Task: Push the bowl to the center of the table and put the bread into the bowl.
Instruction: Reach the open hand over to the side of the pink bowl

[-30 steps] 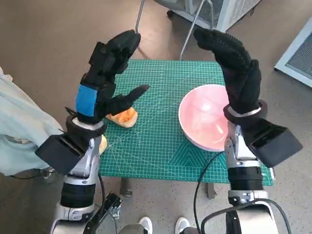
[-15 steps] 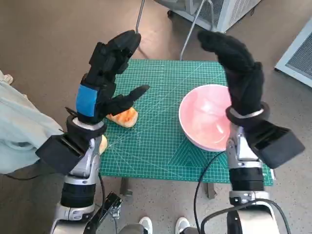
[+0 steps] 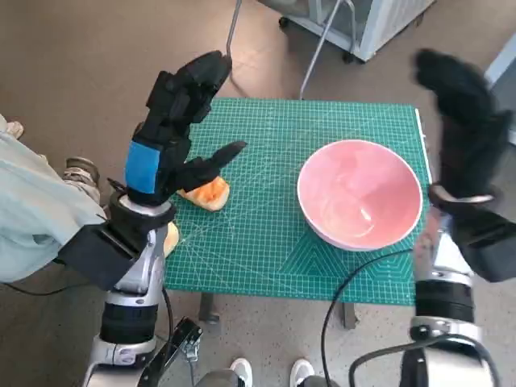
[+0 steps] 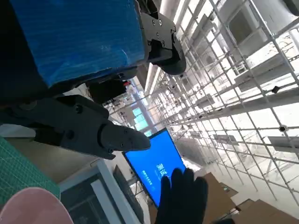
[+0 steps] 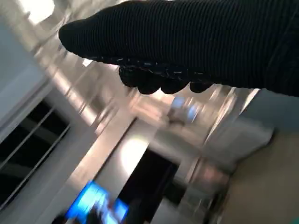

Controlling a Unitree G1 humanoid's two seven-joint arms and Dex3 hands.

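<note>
— Pink against green: where does the bowl (image 3: 359,194) sit?

— On the right half of the green cutting mat (image 3: 266,242) that covers the small table, upright and with nothing in it. Its near rim reaches toward the mat's front edge, and a black cable (image 3: 347,282) runs just below it.

— And the bread (image 3: 205,193)?

— On the left half of the mat, well apart from the bowl. It is an orange-brown piece, partly hidden under the left hand (image 3: 173,129). A second orange-brown piece (image 3: 170,239) shows at the mat's left edge, mostly behind the left forearm.

— What is the left hand doing?

— It is raised above the bread, blue-taped back toward the head camera, fingers spread, thumb pointing toward the bowl. It holds nothing. The left wrist view shows the same splayed black fingers (image 4: 84,128) against a bright ceiling of grid racks and a blue screen (image 4: 156,170), with a sliver of bowl rim in a corner.

— The right hand?

— The right hand (image 3: 463,121) is lifted beyond the mat's right edge, beside the bowl and not touching it, blurred in the head view. Its gloved fingers are extended and grasp nothing.

— Anything else nearby?

— A person's pale sleeve (image 3: 36,218) at the left edge, and white shoes (image 3: 242,369) on the floor below the table.
</note>
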